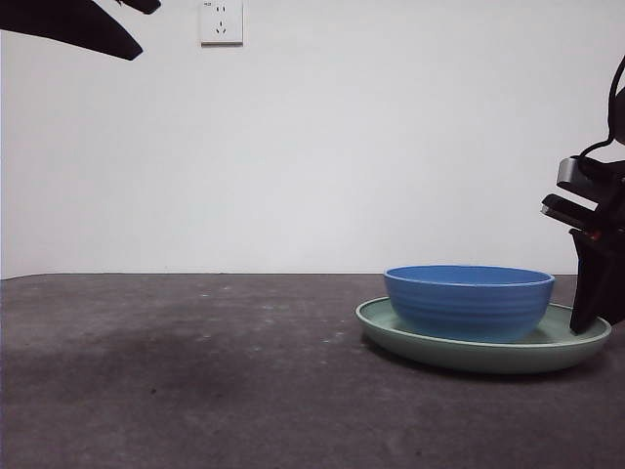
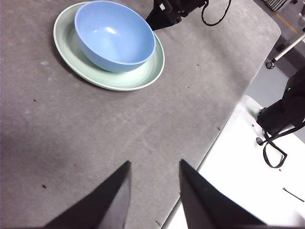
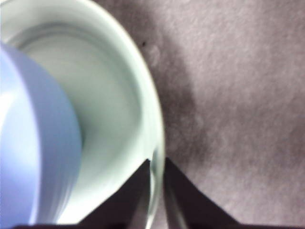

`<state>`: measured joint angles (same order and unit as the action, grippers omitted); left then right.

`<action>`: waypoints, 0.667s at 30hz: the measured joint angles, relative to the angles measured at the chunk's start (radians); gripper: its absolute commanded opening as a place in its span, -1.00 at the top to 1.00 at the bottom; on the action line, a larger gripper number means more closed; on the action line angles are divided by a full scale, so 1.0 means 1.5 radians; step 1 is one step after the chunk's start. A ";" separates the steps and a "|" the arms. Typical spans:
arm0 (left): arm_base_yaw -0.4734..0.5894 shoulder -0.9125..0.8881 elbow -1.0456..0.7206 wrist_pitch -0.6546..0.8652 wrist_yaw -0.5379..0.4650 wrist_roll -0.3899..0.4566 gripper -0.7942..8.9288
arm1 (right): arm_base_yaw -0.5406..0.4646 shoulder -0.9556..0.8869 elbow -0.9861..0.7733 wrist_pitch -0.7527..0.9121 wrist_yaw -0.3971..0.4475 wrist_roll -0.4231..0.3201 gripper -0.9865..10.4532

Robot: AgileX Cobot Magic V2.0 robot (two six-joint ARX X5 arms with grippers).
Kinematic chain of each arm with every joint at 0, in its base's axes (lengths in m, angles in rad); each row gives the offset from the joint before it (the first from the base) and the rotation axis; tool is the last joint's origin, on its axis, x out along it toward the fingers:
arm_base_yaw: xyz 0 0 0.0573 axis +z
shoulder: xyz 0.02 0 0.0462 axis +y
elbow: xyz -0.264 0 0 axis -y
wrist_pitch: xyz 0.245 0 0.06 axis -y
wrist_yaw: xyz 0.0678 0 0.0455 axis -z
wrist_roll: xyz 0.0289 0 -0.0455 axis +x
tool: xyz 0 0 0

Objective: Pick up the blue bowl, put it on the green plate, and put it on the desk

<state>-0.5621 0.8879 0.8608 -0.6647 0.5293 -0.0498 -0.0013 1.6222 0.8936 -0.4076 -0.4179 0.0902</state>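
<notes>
Sitting inside the wide, glossy, pale sage-green round plate [image 1: 488,354], the round medium-blue ridged bowl [image 1: 469,301] rests off-centre, toward the side away from the right claw [image 3: 156,183]; that leaves a bare strip of plate open for a grip. The plate itself lies flat on the dark grey-brown matte desk [image 1: 195,371], toward one side of it.

The right claw is down at the plate's edge, its two black jaws nearly closed with the thin upturned rim between them, one jaw inside the plate and one outside. It appears clenched on the rim, pinching it, though whether the pads press firmly cannot be told from the blurred close view. Gripping the rim rather than the bowl suggests the plate and bowl are meant to be moved together as one load.

The left claw [image 2: 152,191] hangs high and well apart from the crockery, jaws parted and holding nothing, apparently waiting clear of the work.

With the bowl already on the plate, the remaining step seems to be lifting the pair off the desk.
</notes>
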 measured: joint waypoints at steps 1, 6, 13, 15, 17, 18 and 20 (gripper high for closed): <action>0.000 0.000 0.000 0.000 0.000 0.000 0.50 | -0.001 0.000 0.000 0.003 0.000 0.004 0.80; 0.000 0.000 0.000 0.000 0.000 0.000 0.50 | -0.001 0.000 0.000 0.012 -0.002 0.020 0.80; 0.000 0.000 0.000 -0.001 0.000 0.000 0.50 | -0.003 -0.021 0.000 0.011 -0.028 0.034 0.80; 0.000 0.000 0.000 0.000 0.000 0.000 0.50 | -0.003 -0.042 0.000 0.012 -0.031 0.038 0.80; 0.000 0.000 0.000 0.000 0.000 0.000 0.50 | -0.003 -0.060 0.000 0.013 -0.038 0.045 0.80; 0.000 0.000 0.000 -0.001 0.000 0.000 0.50 | -0.003 -0.070 0.000 0.015 -0.048 0.049 0.80; 0.000 0.000 0.000 0.000 0.000 0.000 0.50 | -0.004 -0.085 0.000 0.020 -0.064 0.058 0.80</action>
<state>-0.5621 0.8879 0.8608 -0.6651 0.5293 -0.0498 -0.0067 1.4944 0.8936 -0.3782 -0.5137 0.1776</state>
